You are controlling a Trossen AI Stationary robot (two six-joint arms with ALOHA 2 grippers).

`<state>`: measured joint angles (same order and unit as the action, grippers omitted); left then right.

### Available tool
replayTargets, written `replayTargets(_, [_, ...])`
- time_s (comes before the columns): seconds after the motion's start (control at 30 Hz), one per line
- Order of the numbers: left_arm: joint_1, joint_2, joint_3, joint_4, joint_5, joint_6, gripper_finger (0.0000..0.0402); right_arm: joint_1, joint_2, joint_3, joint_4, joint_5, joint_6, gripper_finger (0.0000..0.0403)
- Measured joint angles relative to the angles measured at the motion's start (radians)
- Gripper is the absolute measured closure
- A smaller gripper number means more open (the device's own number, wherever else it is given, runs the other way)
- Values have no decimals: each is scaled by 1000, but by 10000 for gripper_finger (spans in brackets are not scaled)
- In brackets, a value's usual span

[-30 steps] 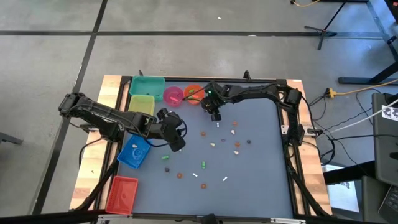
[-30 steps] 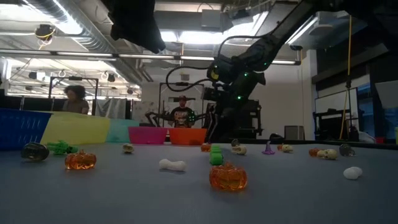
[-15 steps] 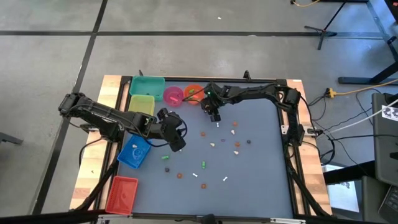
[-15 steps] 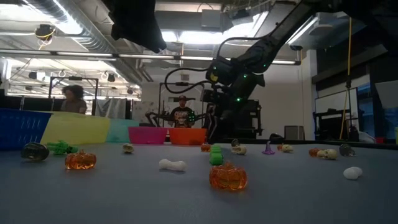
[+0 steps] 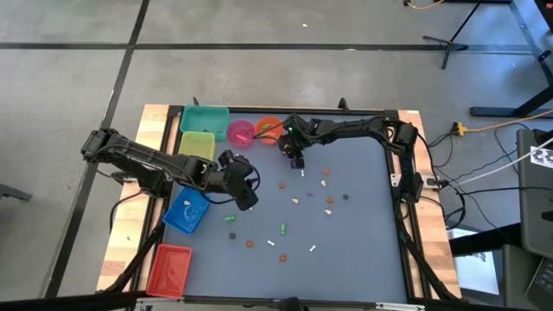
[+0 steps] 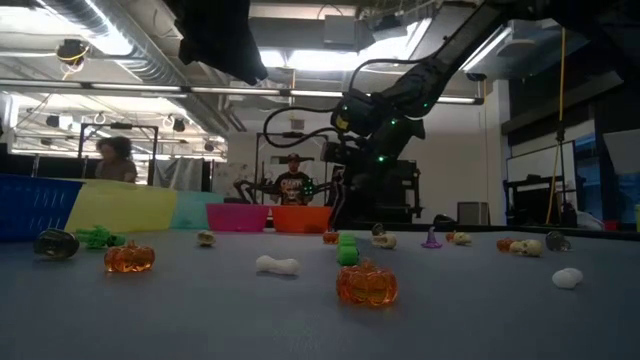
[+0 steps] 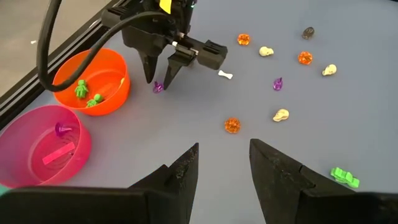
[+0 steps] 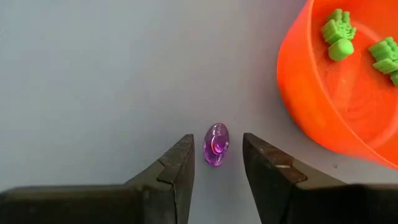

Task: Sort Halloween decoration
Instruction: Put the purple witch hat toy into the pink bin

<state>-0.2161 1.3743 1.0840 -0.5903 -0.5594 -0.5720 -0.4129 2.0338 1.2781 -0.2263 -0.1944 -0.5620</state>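
Item: purple trinket (image 8: 216,144) on worktop (image 8: 93,81), just beside orange bowl (image 8: 348,118) | Right end effector (image 8: 216,163): parted, straddling it, nothing held | Handling: descend centred, close gently, avoid bowl rim | Left end effector (image 7: 224,163): parted, empty, waiting away from bowl.

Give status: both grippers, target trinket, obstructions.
Right gripper open, straddling small purple trinket beside round orange bowl. Left gripper open, empty, waiting mid-table. Nothing blocking; green trinkets already in the bowl.
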Motion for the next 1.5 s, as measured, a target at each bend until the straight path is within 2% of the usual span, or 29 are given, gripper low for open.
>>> replayTargets(0.23, [0, 0, 0, 0, 0, 0, 274, 0, 0, 0, 35, 0, 65, 268])
replayTargets(1.13, [0, 0, 0, 0, 0, 0, 274, 0, 35, 1, 49, 0, 67, 268])
replayTargets(1.27, [0, 0, 0, 0, 0, 0, 274, 0, 35, 1, 47, -1, 67, 284])
replayTargets(1.5, [0, 0, 0, 0, 0, 0, 274, 1, 35, 0, 44, -5, 65, 340])
